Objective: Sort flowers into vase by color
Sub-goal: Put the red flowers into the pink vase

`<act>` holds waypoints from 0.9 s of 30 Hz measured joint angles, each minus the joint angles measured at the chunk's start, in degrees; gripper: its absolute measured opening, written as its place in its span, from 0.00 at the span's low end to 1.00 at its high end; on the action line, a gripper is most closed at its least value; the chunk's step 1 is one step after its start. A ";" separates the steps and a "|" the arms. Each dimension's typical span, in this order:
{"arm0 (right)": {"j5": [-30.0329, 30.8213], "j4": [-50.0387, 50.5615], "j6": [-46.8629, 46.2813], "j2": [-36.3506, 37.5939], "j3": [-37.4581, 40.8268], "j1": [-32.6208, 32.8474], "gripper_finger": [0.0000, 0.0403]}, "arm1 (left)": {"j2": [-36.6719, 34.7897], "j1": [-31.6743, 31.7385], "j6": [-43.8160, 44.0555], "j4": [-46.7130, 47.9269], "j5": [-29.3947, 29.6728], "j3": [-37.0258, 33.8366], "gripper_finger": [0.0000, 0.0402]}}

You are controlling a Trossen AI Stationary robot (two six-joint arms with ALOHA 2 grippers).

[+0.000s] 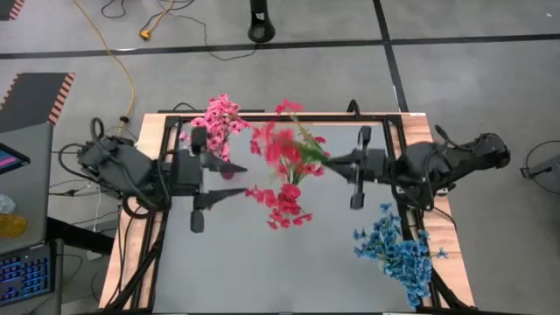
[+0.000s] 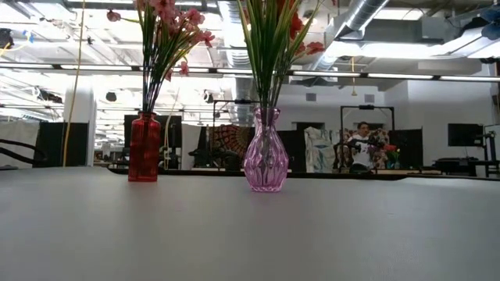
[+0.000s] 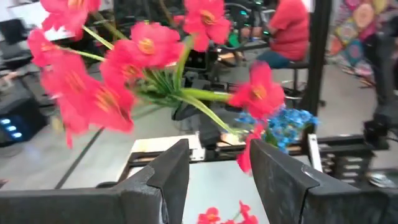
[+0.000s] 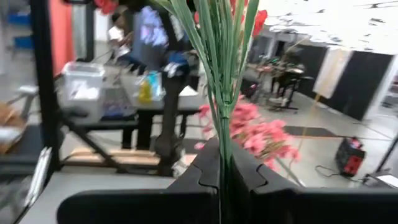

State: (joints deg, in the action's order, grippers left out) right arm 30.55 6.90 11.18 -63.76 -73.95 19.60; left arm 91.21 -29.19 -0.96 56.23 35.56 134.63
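My right gripper [image 1: 329,160] is shut on a sprig of red flowers [image 1: 280,144] above the middle of the table. My left gripper [image 1: 229,181] stands open at the left, facing those blossoms [image 3: 118,74], with nothing between its fingers. More red flowers [image 1: 282,206] stand with their stems in the purple vase [image 2: 264,156]. Pink flowers [image 1: 219,118] stand in the red vase [image 2: 144,147]. Blue flowers [image 1: 398,249] stand upright at the right. Neither gripper shows in the low view. My right gripper pinches several thin green stems [image 4: 222,146] of the red sprig between its two fingers. The fingers come level from the table's right. The stems [image 1: 311,154] run on past the fingertips toward the table's left, blossoms at the free end, all lifted clear of the table.
A black frame [image 1: 289,115] runs round the grey table top. Both vases stand in the table's far half, close to both grippers. The near half of the top [image 2: 250,234] is bare but for the blue flowers at its right. People sit in the room beyond [image 2: 361,148].
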 joint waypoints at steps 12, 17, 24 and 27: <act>-1.63 -11.59 -0.17 -1.60 0.02 -4.78 0.08 | 4.69 1.91 0.75 -2.74 2.90 -0.02 0.39; -7.25 -14.77 -0.20 -3.70 -0.02 -4.90 0.11 | 8.57 4.58 -1.08 -9.92 4.63 -0.02 0.39; -8.20 -20.27 1.48 -7.32 0.01 -4.10 0.09 | 12.07 8.17 -1.41 -19.26 7.27 -0.04 0.39; -8.20 -23.34 4.18 -8.83 0.00 -3.59 0.08 | 12.23 8.96 -0.65 -20.82 7.32 -0.04 0.39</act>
State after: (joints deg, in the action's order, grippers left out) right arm 22.35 -16.44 15.36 -72.59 -73.95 16.02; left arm 103.44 -20.23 -1.60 35.41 42.88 134.58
